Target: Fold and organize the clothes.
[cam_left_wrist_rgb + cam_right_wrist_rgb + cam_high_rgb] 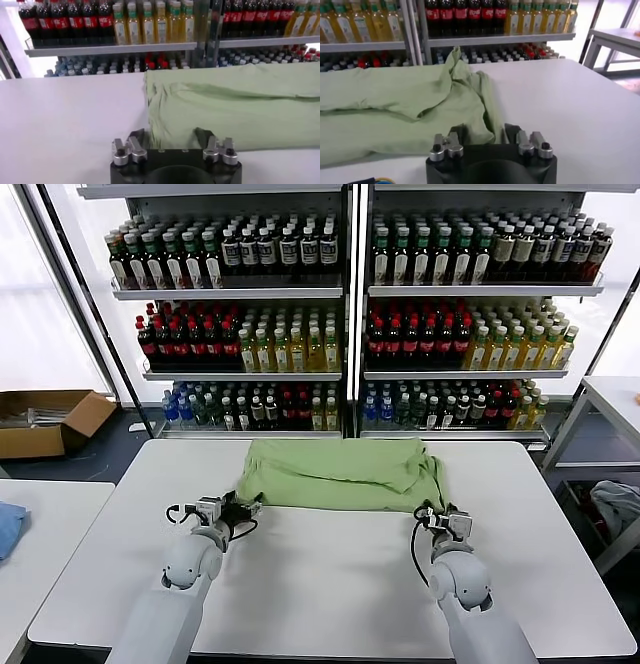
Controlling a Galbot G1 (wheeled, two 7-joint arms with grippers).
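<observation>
Head overhead; wrists low, shirt-facing [340,474]

Bright, even light fills the scene. Daylight floods in from the windows [40,304] at 10 o'clock and again at 2 o'clock of the head view, washing those areas almost white. The white surface [330,574] reflects softly with no hard glare. Shadows are faint, only a thin dark line under the shirt [340,474] edge. Shelf uprights lean outward toward the head view's edges. In both wrist views the bottles [150,22] behind look soft and slightly blurred.
</observation>
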